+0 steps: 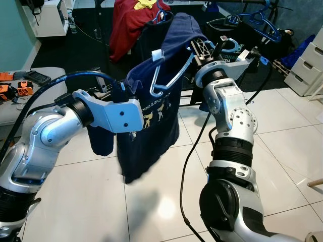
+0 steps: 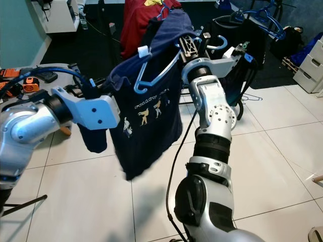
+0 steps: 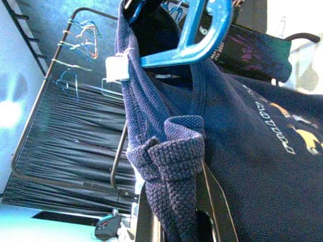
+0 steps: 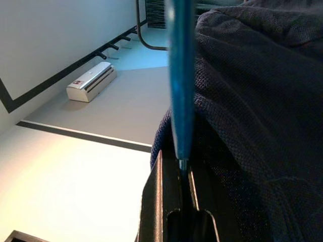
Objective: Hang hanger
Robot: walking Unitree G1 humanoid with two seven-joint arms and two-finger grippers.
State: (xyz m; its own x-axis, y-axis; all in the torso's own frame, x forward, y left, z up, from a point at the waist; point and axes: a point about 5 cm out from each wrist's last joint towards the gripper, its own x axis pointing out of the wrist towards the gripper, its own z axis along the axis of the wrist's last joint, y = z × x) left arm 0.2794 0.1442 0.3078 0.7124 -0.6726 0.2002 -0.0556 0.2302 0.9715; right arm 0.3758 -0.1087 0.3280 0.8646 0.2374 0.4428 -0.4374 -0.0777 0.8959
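A navy T-shirt [image 1: 151, 121] with a small printed design hangs in the air in front of me. A blue hanger [image 1: 170, 75] is threaded through its neck, its hook up at my right gripper. My left gripper [image 3: 202, 201] is shut on the shirt's ribbed collar [image 3: 169, 151], its fingers mostly hidden by the cloth. Up on the shirt's far side, my right gripper [image 1: 203, 50] is shut on the thin blue bar of the hanger [image 4: 180, 75]. A white tag [image 1: 156, 54] sticks out at the collar.
A dark clothes rack [image 1: 255, 15] with more blue hangers and dark garments stands behind the shirt, with a red garment [image 1: 130, 25] to its left. White drawers [image 1: 308, 65] are at the far right. A grey table [image 1: 35, 75] with orange tools is at the left. A black cable [image 1: 189, 166] hangs beside my right arm.
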